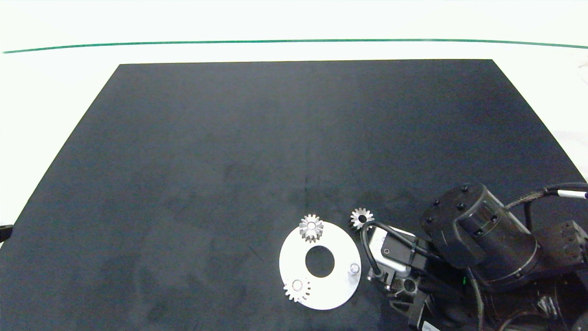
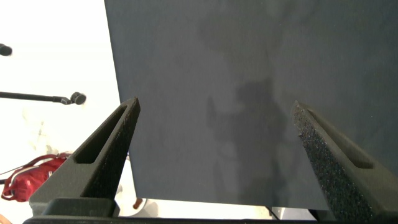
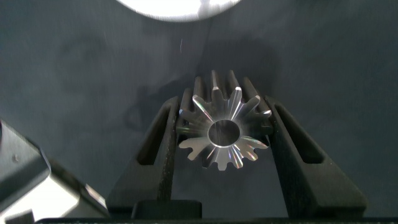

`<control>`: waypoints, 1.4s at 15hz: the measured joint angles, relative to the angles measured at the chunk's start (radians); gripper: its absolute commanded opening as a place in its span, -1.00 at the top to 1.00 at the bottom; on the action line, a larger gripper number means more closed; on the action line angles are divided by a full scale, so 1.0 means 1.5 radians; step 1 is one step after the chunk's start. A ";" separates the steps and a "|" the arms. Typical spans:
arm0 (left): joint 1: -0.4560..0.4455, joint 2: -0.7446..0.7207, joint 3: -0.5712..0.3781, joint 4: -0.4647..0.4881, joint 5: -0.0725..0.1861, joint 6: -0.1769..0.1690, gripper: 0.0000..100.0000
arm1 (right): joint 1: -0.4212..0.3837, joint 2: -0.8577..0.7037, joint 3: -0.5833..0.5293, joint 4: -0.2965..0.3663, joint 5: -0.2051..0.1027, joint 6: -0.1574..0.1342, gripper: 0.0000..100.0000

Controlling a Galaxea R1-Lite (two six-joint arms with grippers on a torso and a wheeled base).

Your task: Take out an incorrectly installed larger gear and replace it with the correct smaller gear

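Gears lay scattered about a white disc near the front of the dark mat on the tabletop. Far left, the left pincer hung with its fingers spread wide over bare mat at the mat's edge, holding nothing and well apart from everything. On the disc's near-left rim sat a pale gear, and on its far rim a grey gear, each on a peg. A bare peg stood on the disc's right side, probably the seat just vacated. Just beyond the disc's far-right edge the smaller gear lay flat on the mat, hole upward. Right of the disc, the right pincer was clamped on the larger gear, one finger on each side of the toothed rim; the gear sat level between them, its bore axis upright, over bare mat just off the disc. The removal looked done. The larger gear had yet to be set down away from the disc. The smaller gear lay beyond the right pincer, on the far side of it and a little toward the disc, and the right arm was by far the nearer. The peg sat between pincer and disc centre.
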 measured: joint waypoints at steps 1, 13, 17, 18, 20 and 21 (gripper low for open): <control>-0.005 0.000 0.000 0.000 0.000 -0.001 -1.00 | -0.007 -0.001 0.012 -0.003 0.008 0.001 0.32; -0.011 -0.006 0.001 0.000 0.000 0.000 -1.00 | -0.031 0.021 0.069 -0.090 0.023 0.001 -1.00; -0.011 -0.006 0.002 0.000 0.000 0.001 -1.00 | -0.030 0.015 0.064 -0.093 0.022 0.001 -1.00; -0.011 -0.006 0.003 0.000 0.000 0.001 -1.00 | -0.033 0.013 0.052 -0.094 0.022 0.002 -1.00; -0.011 -0.006 0.003 0.000 0.000 0.001 -1.00 | -0.039 0.009 0.006 -0.092 0.020 0.009 -1.00; -0.012 -0.006 0.003 0.000 0.000 0.001 -1.00 | -0.042 0.008 -0.019 -0.090 0.020 0.010 -1.00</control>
